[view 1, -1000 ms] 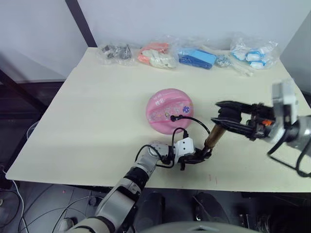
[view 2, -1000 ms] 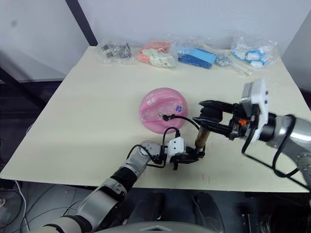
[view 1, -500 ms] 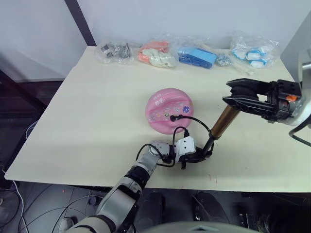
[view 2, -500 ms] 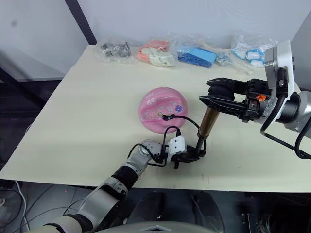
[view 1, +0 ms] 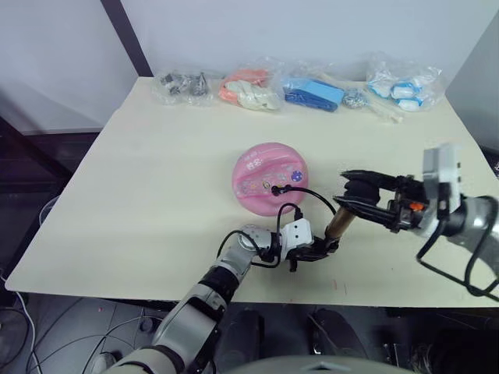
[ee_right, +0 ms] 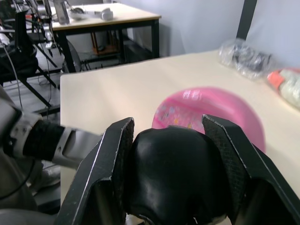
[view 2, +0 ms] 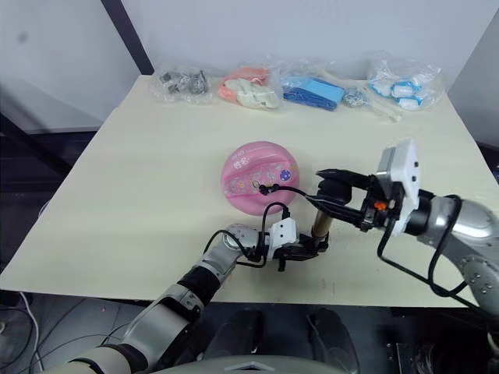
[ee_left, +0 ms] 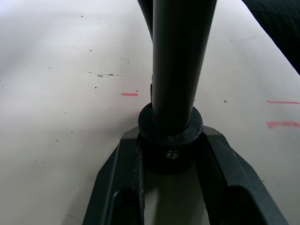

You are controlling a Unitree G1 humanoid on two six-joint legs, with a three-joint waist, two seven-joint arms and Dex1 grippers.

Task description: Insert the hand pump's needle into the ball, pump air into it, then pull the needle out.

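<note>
The pink ball (view 1: 269,175) sits mid-table, sagging like a dome. A thin black hose (view 1: 310,192) loops from the hand pump to a small black fitting (view 1: 275,188) on the ball's near side; the needle's pin is hidden there. The hand pump (view 1: 338,224) stands tilted near the table's front edge, a short piece of its gold barrel showing. My left gripper (view 1: 324,248) is shut on the pump's black base cap (ee_left: 169,136). My right gripper (view 1: 356,195) is shut on the pump's black handle (ee_right: 176,173), low over the barrel.
Several clear bags lie along the table's far edge: dark parts (view 1: 184,83), orange and white pieces (view 1: 249,89), blue pieces (view 1: 315,93), blue and white pieces (view 1: 402,86). The table's front edge (view 1: 156,292) runs on the near side of my left gripper. Red marks (ee_left: 129,94) dot the tabletop.
Half a second ago my right gripper held the handle raised with the pump extended; now it has pushed down, shortening the pump. The left gripper and ball stayed put.
</note>
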